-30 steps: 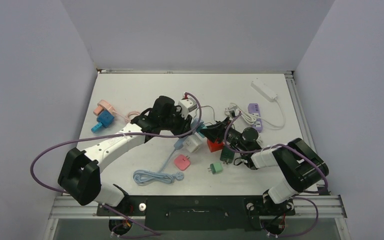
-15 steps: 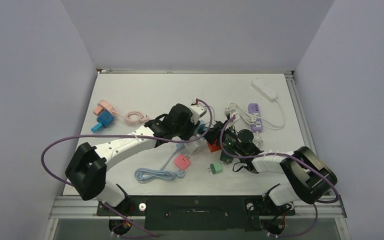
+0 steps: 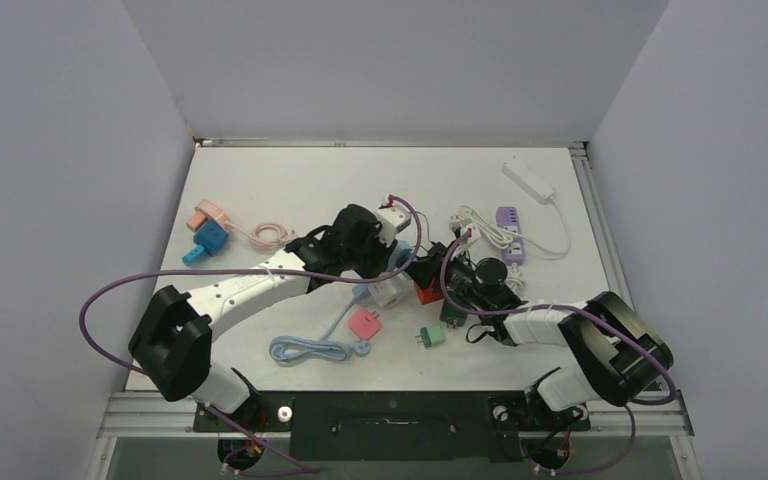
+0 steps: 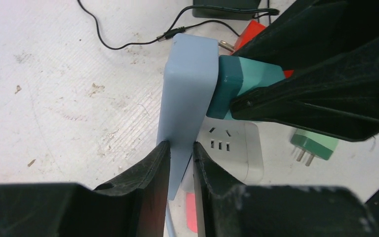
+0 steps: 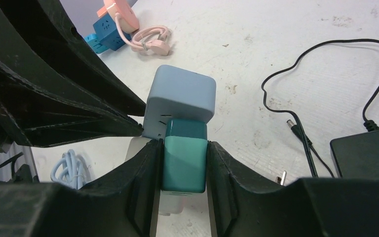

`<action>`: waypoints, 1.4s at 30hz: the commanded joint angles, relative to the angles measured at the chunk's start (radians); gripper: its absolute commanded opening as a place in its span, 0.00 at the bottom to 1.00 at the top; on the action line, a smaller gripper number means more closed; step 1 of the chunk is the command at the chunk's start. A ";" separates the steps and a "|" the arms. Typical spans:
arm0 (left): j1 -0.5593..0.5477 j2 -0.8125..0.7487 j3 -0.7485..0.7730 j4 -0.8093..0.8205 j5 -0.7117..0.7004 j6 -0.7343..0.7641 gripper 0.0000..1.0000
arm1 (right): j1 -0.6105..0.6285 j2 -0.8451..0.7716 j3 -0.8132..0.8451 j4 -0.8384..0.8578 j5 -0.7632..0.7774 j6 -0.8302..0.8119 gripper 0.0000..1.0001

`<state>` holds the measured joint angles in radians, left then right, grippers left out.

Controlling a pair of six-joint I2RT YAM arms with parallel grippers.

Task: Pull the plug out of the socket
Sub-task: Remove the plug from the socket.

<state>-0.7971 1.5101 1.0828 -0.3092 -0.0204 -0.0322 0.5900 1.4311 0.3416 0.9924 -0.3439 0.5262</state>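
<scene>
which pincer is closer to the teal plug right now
Right. The right pincer is clamped on the teal plug, a finger on each side. The left pincer is beside it, touching the light blue socket that the plug butts against.

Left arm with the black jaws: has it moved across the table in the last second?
Hardly. The left arm lowered its jaws a little, well away from the dark blue plastic cube socket, which stayed put.
</scene>
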 commanded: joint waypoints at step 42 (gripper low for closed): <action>0.086 0.093 0.098 0.009 0.270 0.096 0.11 | -0.018 0.011 0.009 0.125 -0.153 0.011 0.05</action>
<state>-0.7082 1.5879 1.1324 -0.3195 0.2489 0.0765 0.5541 1.4662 0.3416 1.0679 -0.4614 0.5568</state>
